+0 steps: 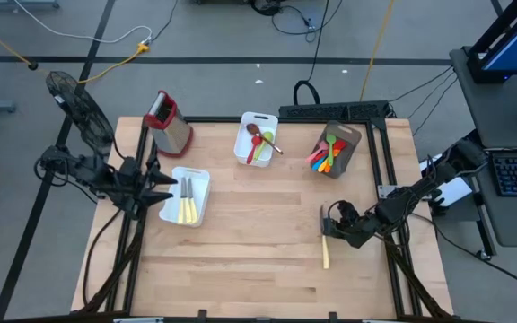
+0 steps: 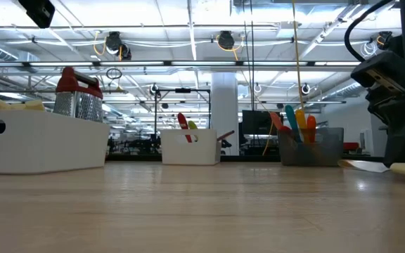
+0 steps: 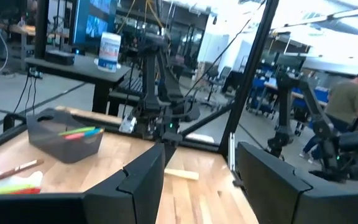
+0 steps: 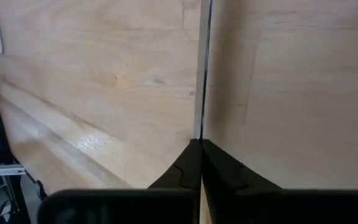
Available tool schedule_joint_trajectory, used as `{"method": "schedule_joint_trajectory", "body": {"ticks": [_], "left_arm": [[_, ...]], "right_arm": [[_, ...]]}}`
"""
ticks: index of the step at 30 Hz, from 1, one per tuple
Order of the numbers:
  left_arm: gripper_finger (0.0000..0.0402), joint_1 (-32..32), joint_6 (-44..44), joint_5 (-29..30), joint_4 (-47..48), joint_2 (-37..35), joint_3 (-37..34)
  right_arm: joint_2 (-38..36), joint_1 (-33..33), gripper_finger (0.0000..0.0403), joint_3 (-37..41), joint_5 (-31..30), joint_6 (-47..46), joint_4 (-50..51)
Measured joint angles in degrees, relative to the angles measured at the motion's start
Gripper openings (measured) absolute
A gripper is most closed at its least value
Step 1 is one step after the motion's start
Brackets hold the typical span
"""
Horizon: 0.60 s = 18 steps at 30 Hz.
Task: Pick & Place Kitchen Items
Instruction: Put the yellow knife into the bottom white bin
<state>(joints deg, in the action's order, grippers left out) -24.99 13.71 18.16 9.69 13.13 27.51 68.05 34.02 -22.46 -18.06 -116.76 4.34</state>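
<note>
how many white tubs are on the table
2. One white tub sits near the table's left edge by the left gripper, with cream-handled knives in it. The other white tub is at the back middle, holding spoons.

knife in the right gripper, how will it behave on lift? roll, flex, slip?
The cream-handled knife is held on edge, so rolling seems unlikely. The right gripper is shut on its thin blade edge-on, so it may pivot or slip, with the handle hanging out past the fingers. The blade looks stiff.
</note>
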Motion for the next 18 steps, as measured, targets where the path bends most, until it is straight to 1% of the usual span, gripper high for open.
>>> {"method": "schedule_joint_trajectory", "body": {"ticks": [5, 11, 14, 18], "left_arm": [[0.0207, 0.0, -1.6, 0.0, -2.6, 0.0, 0.0], [0.0207, 0.0, -1.4, 0.0, -3.4, 0.8, 0.0], [0.0207, 0.0, -1.3, 0.1, -5.3, 3.0, 0.0], [0.0207, 0.0, -1.3, 0.2, -10.0, 8.5, 0.0]], "right_arm": [[0.0, 0.0, 0.0000, 0.0, -0.2, 0.7, -1.5], [0.0, -0.4, 0.0000, -0.1, -2.1, 2.0, -3.6], [0.0, -1.1, 0.0000, -0.1, -1.8, 2.7, -3.7], [0.0, -2.5, 0.0000, -0.1, -1.7, 4.9, -6.4]]}}
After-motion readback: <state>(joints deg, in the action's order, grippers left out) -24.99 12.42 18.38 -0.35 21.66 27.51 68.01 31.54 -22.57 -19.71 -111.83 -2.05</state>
